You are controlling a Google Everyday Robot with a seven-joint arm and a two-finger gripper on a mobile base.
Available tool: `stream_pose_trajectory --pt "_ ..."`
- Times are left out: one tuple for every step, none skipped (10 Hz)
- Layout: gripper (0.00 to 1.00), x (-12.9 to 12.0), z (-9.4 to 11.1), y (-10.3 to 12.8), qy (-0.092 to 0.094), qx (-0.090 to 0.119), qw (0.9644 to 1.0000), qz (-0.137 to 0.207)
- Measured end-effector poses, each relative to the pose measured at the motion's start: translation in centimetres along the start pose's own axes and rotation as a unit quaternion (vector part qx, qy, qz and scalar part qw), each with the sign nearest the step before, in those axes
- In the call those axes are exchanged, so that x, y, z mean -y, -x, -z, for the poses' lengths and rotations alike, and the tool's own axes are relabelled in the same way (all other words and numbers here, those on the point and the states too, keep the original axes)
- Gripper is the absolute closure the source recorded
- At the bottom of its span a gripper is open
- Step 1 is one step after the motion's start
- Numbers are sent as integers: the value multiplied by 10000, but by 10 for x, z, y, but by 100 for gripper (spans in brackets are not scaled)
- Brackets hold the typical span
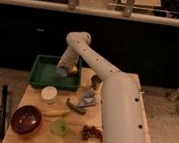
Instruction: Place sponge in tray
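The green tray (42,74) sits at the back left of the wooden table. My gripper (62,71) is above the tray at its right end, with the white arm reaching over the table from the right. A small yellow-orange object that looks like the sponge (74,69) lies right beside the gripper, by the tray's right wall. I cannot tell whether the gripper touches it.
On the wooden table (33,98) are a white bowl (49,94), a dark red bowl (26,118), a banana (56,113), a green vegetable (75,107), a green cup (59,126), a grey bag (87,98), a can (96,81) and dark snacks (91,133). A black post (2,111) stands at the left.
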Motion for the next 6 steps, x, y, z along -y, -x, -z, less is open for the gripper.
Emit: stream_pose_trajectory --pt "34 -2 -4 -1 25 -7 10000 -15" --pt "25 -1 -9 -1 54 -7 10000 -4" --pt "21 1 -12 0 72 -1 10000 19" --pt "20 3 -17 1 93 10 9999 44" --pt "20 3 -19 1 103 14 9999 45" --pt "20 3 -25 1 111 35 9999 29"
